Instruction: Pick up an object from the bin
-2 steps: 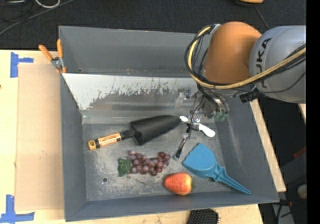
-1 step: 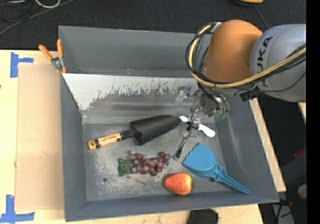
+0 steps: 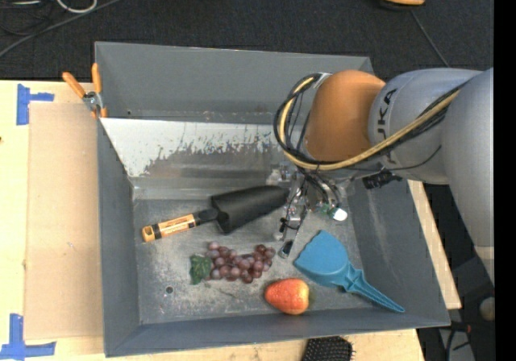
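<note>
Your gripper point(image 3: 286, 240) low near bin point(image 3: 117, 271) centre. Nothing lifted yet. Spread or pinched: you cannot tell. Nearest things: grapes point(image 3: 238, 263) at its 8 o'clock, blue scoop point(image 3: 326, 264) at 4, black tool point(image 3: 250, 205) at 10. Grasp and lift remain.

The grey metal bin point(image 3: 118, 230) held four loose things, one of each kind. There was one bunch of dark purple grapes with a green leaf point(image 3: 235, 263). Above the bunch lay one black tapered tool with an orange and black handle point(image 3: 248, 204). To the right of the bunch lay one blue plastic scoop point(image 3: 328, 263). Below and to the right of the bunch lay one round red and yellow fruit point(image 3: 287, 296).
</note>
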`<state>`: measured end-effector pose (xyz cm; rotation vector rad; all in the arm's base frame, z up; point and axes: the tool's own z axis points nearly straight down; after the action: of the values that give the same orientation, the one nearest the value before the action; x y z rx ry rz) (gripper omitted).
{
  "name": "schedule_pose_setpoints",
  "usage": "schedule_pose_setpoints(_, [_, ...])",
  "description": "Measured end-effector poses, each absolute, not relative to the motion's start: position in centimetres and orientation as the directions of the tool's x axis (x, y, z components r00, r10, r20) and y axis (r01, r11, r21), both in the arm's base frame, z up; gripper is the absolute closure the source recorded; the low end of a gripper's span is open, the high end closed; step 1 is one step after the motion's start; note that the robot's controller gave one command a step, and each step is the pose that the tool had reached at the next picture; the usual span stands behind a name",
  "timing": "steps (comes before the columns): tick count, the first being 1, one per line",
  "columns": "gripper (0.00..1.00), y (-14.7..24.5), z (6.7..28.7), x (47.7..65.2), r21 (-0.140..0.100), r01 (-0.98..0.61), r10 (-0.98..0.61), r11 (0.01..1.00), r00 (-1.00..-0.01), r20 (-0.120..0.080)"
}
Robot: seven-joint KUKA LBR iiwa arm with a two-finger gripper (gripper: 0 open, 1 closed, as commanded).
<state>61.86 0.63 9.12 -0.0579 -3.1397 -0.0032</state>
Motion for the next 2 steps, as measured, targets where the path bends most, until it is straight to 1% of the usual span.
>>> schedule_pose_setpoints(1, [1.0, 1.21, 7.01, 62.21, 0.001, 0.005, 0.005, 1.0, -1.0, -0.012])
schedule_pose_setpoints(2, [1.0, 1.21, 7.01, 62.21, 0.001, 0.005, 0.005, 1.0, -1.0, -0.012])
